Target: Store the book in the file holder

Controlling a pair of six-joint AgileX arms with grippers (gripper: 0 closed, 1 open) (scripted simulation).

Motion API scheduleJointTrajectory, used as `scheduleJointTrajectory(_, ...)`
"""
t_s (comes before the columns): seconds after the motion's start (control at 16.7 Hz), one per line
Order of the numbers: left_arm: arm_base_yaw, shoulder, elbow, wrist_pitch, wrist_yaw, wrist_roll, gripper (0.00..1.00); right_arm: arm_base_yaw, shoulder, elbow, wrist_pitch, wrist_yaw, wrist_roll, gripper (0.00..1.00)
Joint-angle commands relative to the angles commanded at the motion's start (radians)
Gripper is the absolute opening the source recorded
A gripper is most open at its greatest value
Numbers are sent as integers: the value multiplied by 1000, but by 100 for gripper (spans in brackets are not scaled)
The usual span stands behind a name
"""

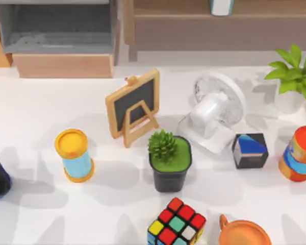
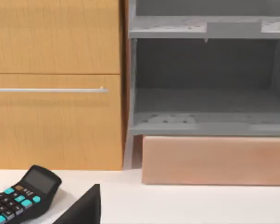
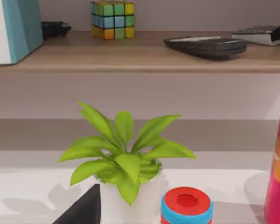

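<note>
While the file holder [image 1: 61,38] stands at the desk's [image 1: 35,117] far left, a chalkboard easel [image 1: 133,105] stands nearby; neither pincer's opening can be told.

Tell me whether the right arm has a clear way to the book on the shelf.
Probably yes: the book stands at the shelf's open front edge, with the leafy plant lower down on the table.

The top view's upper edge cuts the file holder [image 1: 61,35] and the book [image 1: 222,6] on the shelf [image 1: 219,30]. The lower edge cuts the cube [image 1: 176,224] and the orange cup [image 1: 244,234].
</note>
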Motion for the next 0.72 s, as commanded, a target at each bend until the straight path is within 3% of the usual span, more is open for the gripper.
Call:
scheduleJointTrajectory(0.36, -52, 97, 73, 22, -33, -3, 100, 0, 0, 0, 0, 0, 0, 100)
scheduleJointTrajectory(0.72, -235, 509, 381, 97, -175, -3, 100, 0, 0, 0, 0, 0, 0, 100)
